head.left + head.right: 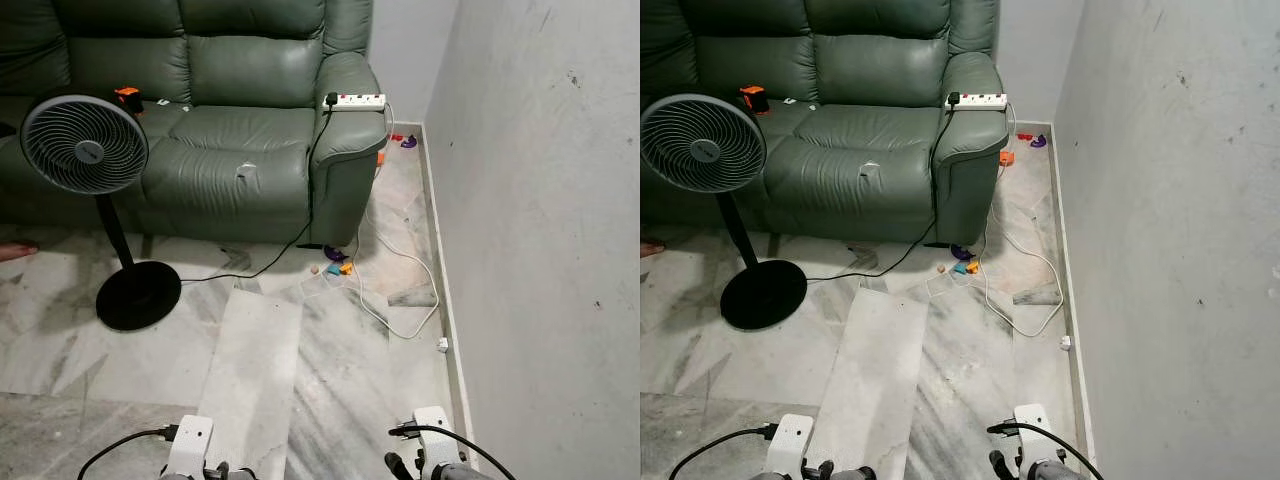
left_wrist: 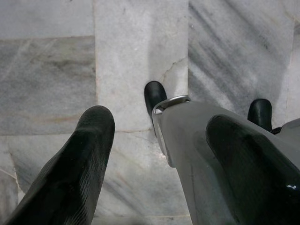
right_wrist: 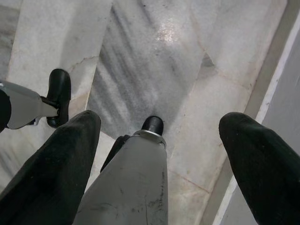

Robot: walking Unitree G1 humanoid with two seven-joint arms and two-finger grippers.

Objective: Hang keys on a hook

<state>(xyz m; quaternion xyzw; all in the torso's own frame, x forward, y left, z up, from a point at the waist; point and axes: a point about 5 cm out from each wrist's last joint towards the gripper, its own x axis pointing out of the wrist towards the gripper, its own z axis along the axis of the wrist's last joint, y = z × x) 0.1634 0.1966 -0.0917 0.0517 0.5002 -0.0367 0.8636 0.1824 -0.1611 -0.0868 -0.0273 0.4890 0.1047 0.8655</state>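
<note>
Both arms hang at the robot's sides, wrists low at the bottom edge of the head views — a carrying posture suited to walking, not to reaching; the left gripper [image 2: 154, 140] points steeply down at the floor with its two black fingers spread wide and nothing between them but the robot's own silver leg and black foot; the right gripper [image 3: 159, 154] hangs likewise, fingers well apart, empty. Neither keys nor a hook can be made out here, so the task appears to be at its searching stage, nothing yet picked up.

Surface: a marble floor [image 1: 250, 370] of grey-veined white slabs, glossy enough to throw a highlight in the right wrist view. Room: a dark green leather sofa [image 1: 240, 120] stands against the far wall; a white power strip [image 1: 355, 101] lies on its armrest, placed, one judges, to keep sockets within reach, the fan's black cord falling from it to the floor; a white cable [image 1: 400, 290] loops along the floor towards the skirting of the grey wall [image 1: 540, 250] on the right; small coloured toys [image 1: 340, 266] lie scattered at the sofa's corner; a pedestal fan [image 1: 85, 145] stands on its round black base before the sofa's left half; a small orange-and-black object [image 1: 127, 98] rests on the seat cushion.
</note>
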